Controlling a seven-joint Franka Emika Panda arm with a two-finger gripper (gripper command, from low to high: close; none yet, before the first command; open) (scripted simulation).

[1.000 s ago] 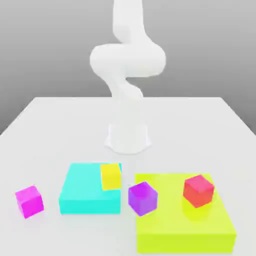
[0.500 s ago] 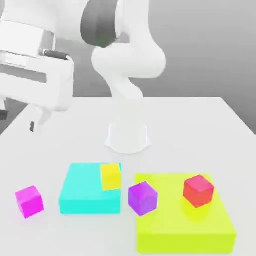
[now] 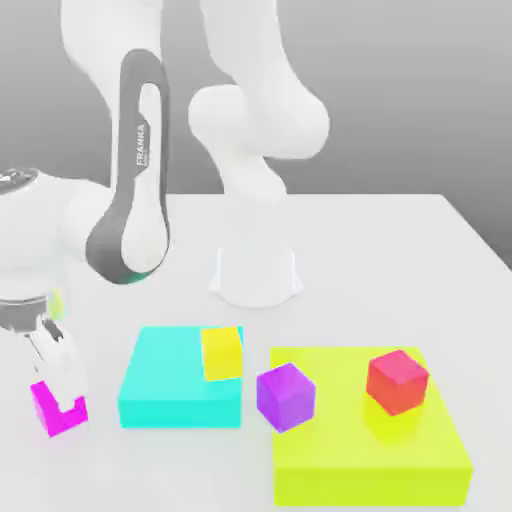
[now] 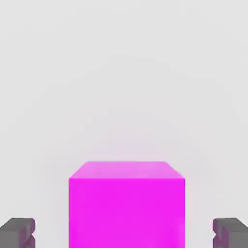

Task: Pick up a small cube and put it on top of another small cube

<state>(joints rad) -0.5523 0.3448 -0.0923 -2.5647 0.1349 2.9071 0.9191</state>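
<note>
The small magenta cube point(image 3: 52, 412) point(image 4: 126, 208) rests on the white table at the exterior view's left. My gripper point(image 3: 55, 385) point(image 4: 124, 235) is lowered around it and stands open, one grey fingertip point(image 4: 17, 232) on each side with a clear gap to the cube's faces. A white finger point(image 3: 63, 368) covers part of the cube in the exterior view. The small red cube point(image 3: 397, 380) sits on a flat yellow-green block point(image 3: 370, 470) at the exterior view's right, far from the gripper.
A cyan flat block point(image 3: 170, 400) lies just right of the magenta cube with a yellow cube point(image 3: 222, 352) on its far corner. A purple cube point(image 3: 285, 396) sits on the left edge of the yellow-green block. The arm's white base point(image 3: 256, 275) stands behind them.
The arm has swung in from above and dropped to the table at the exterior view's left. Its fingers now straddle the magenta cube. None of the cubes has moved.
</note>
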